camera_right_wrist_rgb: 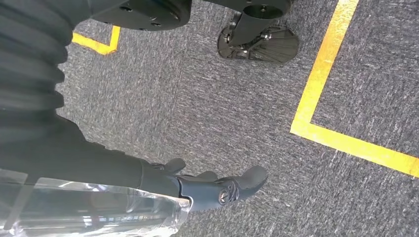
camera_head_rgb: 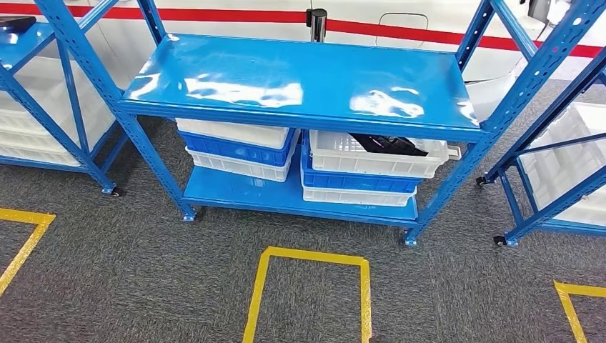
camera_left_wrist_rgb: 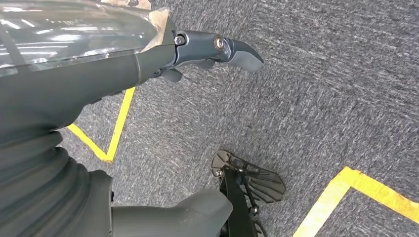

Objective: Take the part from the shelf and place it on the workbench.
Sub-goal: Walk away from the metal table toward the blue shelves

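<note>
A black part [camera_head_rgb: 389, 145] lies in the top white bin [camera_head_rgb: 336, 158] of the right-hand stack, on the lower level of the blue shelf [camera_head_rgb: 300, 78] ahead of me. The shelf's top board is bare and glossy. My left hand [camera_left_wrist_rgb: 207, 54] hangs over the grey carpet with its thumb and fingers stretched out and nothing in it. My right hand [camera_right_wrist_rgb: 217, 185] hangs the same way above the carpet, fingers apart and holding nothing. Both hands are far from the shelf.
Stacked white and blue bins [camera_head_rgb: 239, 146] fill the lower level's left side. More blue racks with white bins stand at the left [camera_head_rgb: 43, 107] and right [camera_head_rgb: 564, 157]. Yellow tape outlines [camera_head_rgb: 314, 286] mark the carpet in front of the shelf.
</note>
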